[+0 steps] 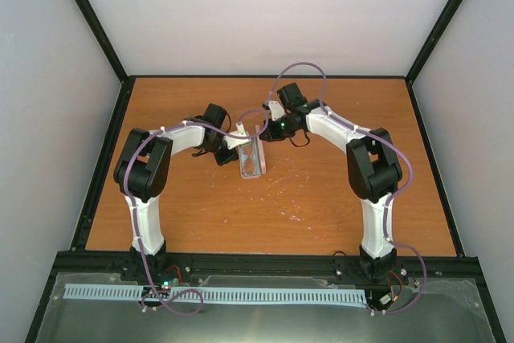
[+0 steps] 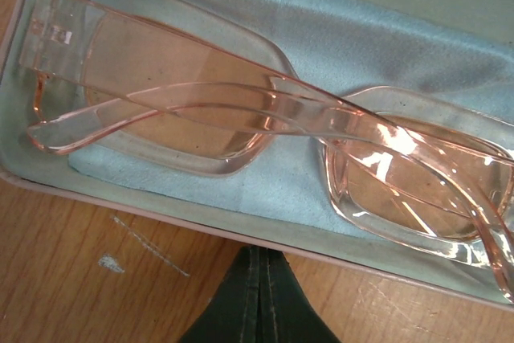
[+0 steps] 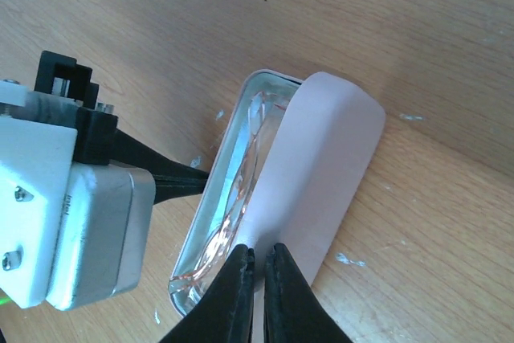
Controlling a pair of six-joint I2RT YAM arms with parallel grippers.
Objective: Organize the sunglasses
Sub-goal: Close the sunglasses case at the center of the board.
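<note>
The sunglasses (image 2: 265,110), translucent amber with folded arms, lie inside the open pale pink case (image 2: 161,210) on the light blue cloth (image 2: 321,38). In the top view the case (image 1: 251,160) sits mid-table between both arms. My left gripper (image 2: 259,259) is shut and empty, its tips against the case's outer side wall; it also shows in the top view (image 1: 233,144). My right gripper (image 3: 257,256) is shut against the outer face of the case lid (image 3: 321,166), which stands half raised over the sunglasses (image 3: 241,190). In the top view the right gripper (image 1: 261,128) is at the right side of the case, near its back end.
The wooden table (image 1: 321,198) has scratches and small white marks. Black frame rails (image 1: 104,158) run along its left, right and front edges. White walls stand behind.
</note>
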